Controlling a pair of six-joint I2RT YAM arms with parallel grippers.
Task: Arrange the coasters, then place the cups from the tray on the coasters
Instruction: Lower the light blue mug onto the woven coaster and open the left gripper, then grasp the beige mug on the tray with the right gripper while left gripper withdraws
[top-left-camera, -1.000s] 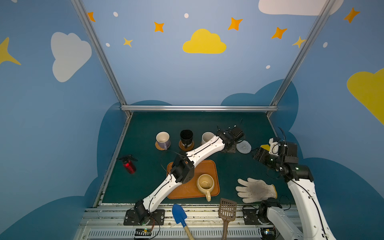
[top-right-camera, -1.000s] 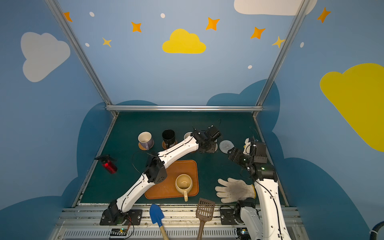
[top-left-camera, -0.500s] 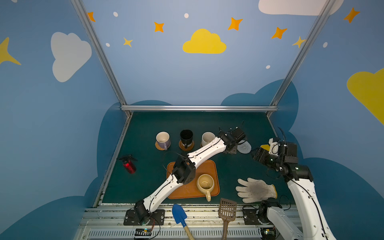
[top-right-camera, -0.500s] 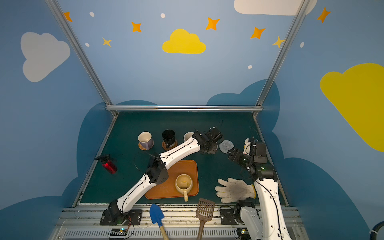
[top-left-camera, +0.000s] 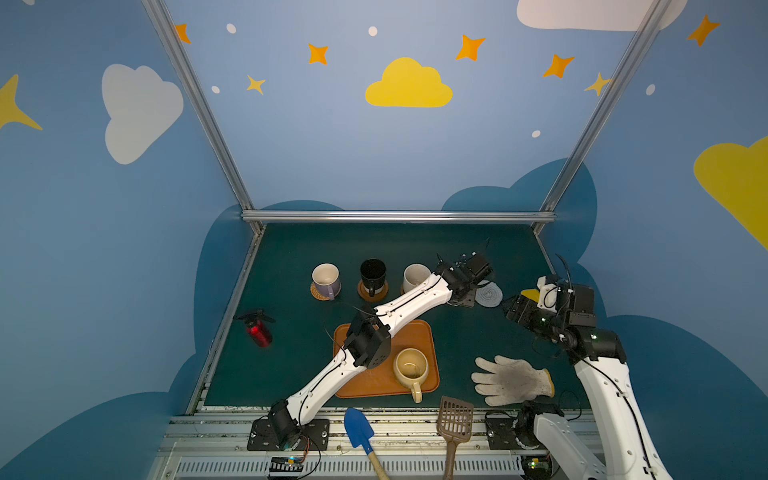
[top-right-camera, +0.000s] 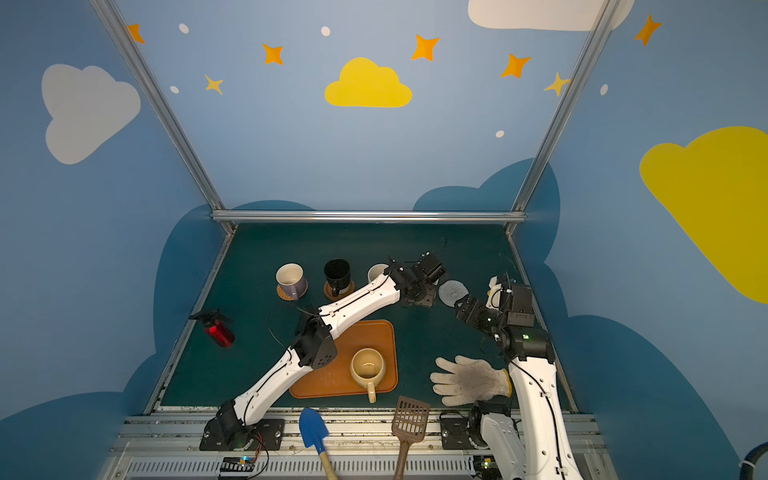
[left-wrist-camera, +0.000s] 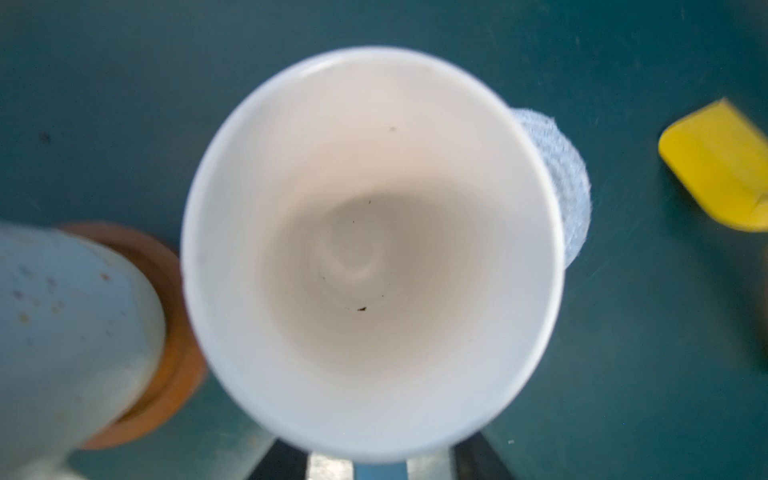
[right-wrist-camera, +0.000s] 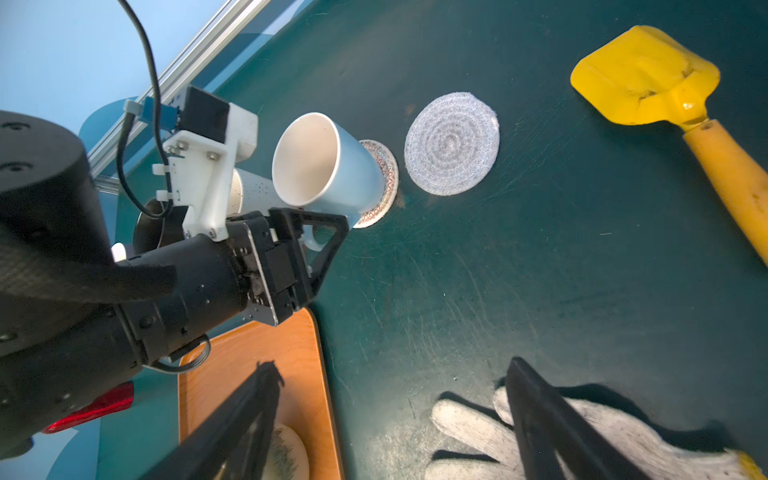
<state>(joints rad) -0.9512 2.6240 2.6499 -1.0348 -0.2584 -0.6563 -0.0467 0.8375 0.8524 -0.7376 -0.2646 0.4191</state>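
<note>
Four mugs stood on coasters in a row across the centre of a top view: a lavender handled mug (top-left-camera: 326, 279) on a tan woven rattan disc (top-left-camera: 316, 293), a black mug (top-left-camera: 372, 272) on a smooth brown wooden disc (top-left-camera: 380, 292), a speckled white mug (top-left-camera: 415, 276) on a second brown wooden disc (left-wrist-camera: 166, 332), and, largely hidden there by the arm, a light blue mug with a white inside (right-wrist-camera: 328, 166) upright on a cream rope disc (right-wrist-camera: 384, 187). A grey-white rope disc (top-left-camera: 489, 294) lay bare just to the right of that row. A squat tan-yellow mug (top-left-camera: 411, 365) sat on the orange-brown wooden tray (top-left-camera: 374, 384), lower centre of the frame. The left gripper (right-wrist-camera: 328, 237) was at the blue mug's handle, its jaws apart. The right gripper (right-wrist-camera: 392, 363) hung at centre right, jaws spread wide and holding nothing, above the green mat (top-left-camera: 457, 345) near a white knit glove (top-left-camera: 513, 380). A yellow scoop (right-wrist-camera: 644, 75) lay beyond the grey-white disc.
</note>
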